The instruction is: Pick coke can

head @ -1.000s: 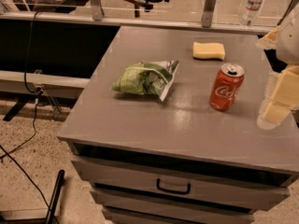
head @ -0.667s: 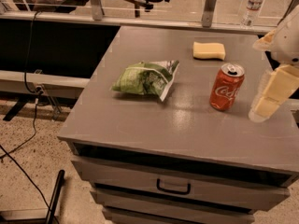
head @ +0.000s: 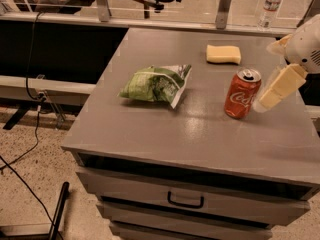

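The coke can [head: 242, 93], red with white script and a silver top, stands upright on the right part of the grey cabinet top [head: 200, 129]. My gripper [head: 272, 73] comes in from the right edge of the camera view, just right of the can and slightly above the surface. Its cream fingers [head: 279, 86] are spread apart and hold nothing. The lower fingertip is close beside the can's right side; I cannot tell whether it touches.
A green chip bag [head: 156, 84] lies left of the can. A yellow sponge [head: 223, 53] lies behind it. A drawer with a black handle [head: 185, 201] sits below the top. A water bottle [head: 270, 5] stands on the floor behind. Cables run at the left.
My gripper has moved left, closer to the coke can. The can, bag and sponge have not moved.
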Robot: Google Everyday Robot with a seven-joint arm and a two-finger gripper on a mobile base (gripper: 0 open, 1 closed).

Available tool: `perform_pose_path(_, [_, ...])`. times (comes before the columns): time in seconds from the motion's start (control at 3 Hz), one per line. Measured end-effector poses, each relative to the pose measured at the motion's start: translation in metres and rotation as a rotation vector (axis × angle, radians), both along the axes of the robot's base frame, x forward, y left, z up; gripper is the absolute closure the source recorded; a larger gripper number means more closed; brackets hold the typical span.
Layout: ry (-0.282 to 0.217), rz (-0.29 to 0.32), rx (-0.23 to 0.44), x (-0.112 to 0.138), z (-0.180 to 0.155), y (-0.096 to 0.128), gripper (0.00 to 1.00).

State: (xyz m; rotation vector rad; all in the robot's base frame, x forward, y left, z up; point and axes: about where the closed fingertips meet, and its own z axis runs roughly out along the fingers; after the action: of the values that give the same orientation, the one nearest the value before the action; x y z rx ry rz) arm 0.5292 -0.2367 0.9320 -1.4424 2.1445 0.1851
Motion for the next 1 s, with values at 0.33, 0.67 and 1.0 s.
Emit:
perform_pose_path(0.33, [0.002, -0.014, 0.097, 0.0161, -0.0035, 0.0070, 0.00])
perform_pose_path(0.67, [0.006, -0.012, 0.114, 0.0187, -0.0049, 0.0102, 0.15])
perform_pose_path(1.0, [0.008, -0.009, 0.115, 0.0191, -0.0060, 0.0122, 0.46])
